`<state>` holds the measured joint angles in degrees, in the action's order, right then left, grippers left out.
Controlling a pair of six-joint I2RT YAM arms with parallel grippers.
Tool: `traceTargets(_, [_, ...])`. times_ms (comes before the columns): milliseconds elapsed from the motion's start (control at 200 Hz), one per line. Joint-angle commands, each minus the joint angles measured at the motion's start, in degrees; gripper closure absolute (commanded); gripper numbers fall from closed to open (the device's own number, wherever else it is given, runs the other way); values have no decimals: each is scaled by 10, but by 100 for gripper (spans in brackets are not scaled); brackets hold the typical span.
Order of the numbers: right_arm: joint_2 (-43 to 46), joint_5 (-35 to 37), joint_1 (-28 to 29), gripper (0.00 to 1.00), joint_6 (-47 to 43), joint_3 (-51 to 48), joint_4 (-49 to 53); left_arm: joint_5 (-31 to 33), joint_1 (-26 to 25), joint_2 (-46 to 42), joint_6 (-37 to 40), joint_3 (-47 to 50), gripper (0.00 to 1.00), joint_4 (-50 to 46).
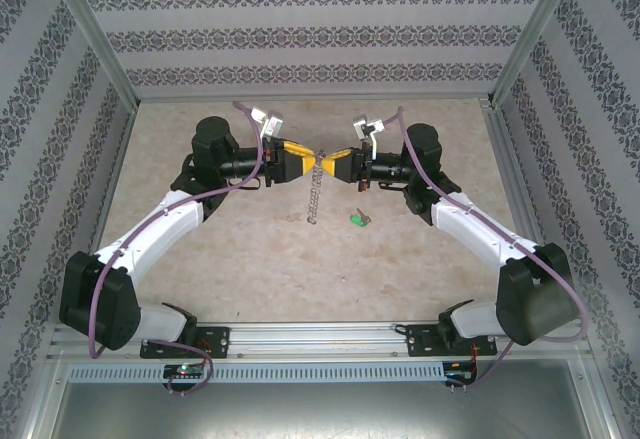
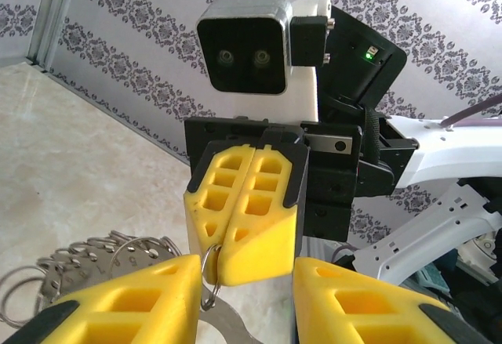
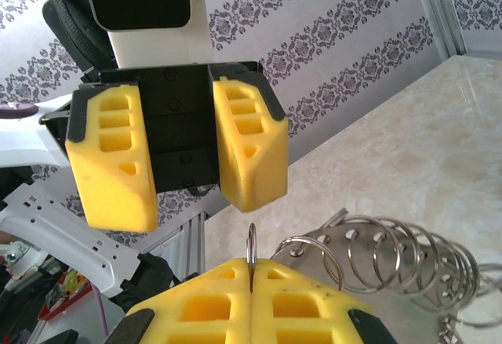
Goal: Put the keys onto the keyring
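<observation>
Over the table (image 1: 230, 259), right gripper (image 3: 251, 272) pinched shut on one loop of the keyring (image 3: 376, 254), rest dangling below, left gripper (image 3: 185, 199) opposite, jaws apart, gripping nothing, green key (image 1: 358, 219) lying loose near the dangling end, blade hard to resolve, lower ring loops cut off in right wrist view
</observation>
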<state>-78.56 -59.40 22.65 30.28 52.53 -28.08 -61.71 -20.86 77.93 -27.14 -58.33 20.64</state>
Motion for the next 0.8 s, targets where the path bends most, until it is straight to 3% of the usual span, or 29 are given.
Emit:
traceTargets(0, [13, -7, 3, 100, 6, 23, -39, -23, 5, 5, -11, 12, 66, 40])
traceTargets(799, [13, -7, 8, 100, 10, 25, -46, -11, -23, 37, -26, 8, 77, 82])
